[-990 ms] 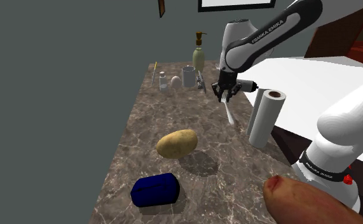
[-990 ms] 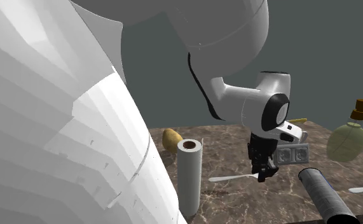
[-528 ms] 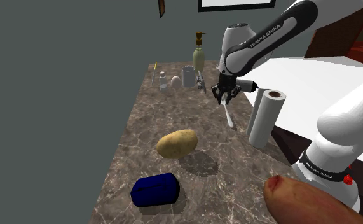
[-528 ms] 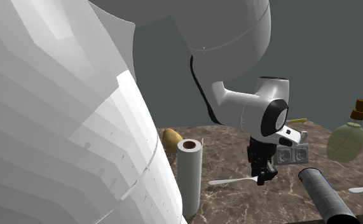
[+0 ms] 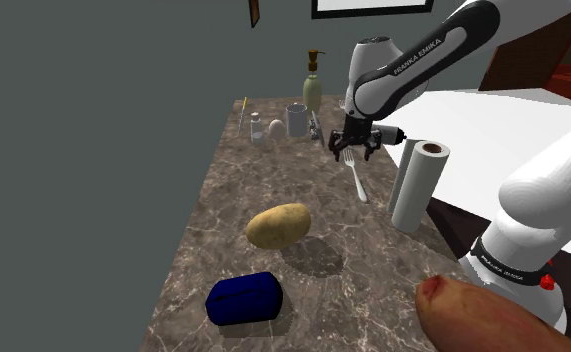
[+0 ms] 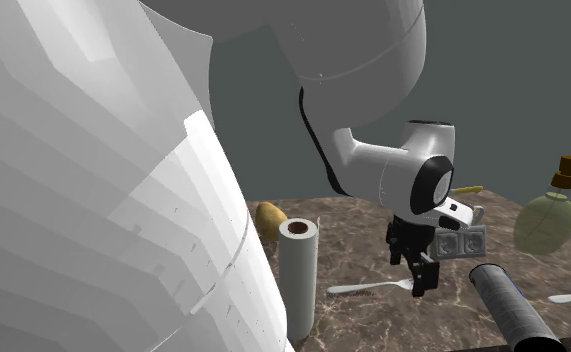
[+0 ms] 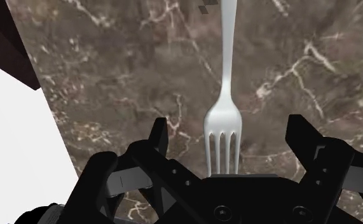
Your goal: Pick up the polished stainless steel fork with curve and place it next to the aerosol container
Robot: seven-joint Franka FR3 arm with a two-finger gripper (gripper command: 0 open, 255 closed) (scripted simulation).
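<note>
Brown-veined marble covers the desk (image 5: 235,190), seen against a plain grey wall. In the upper middle of the shoulder view, the white arm's black end effector (image 5: 354,151) hangs just above the desk with its fingers (image 7: 157,137) spread wide, grasping nothing. The silver fork (image 5: 358,181) lies flat on the stone, its prongs between the open fingers and touching neither, its handle pointing away toward a paper towel roll (image 5: 417,186) at right of frame. A potato (image 5: 279,225) sits at centre, a blue block (image 5: 243,298) lower left, and a pump bottle (image 5: 313,88) at the top.
</note>
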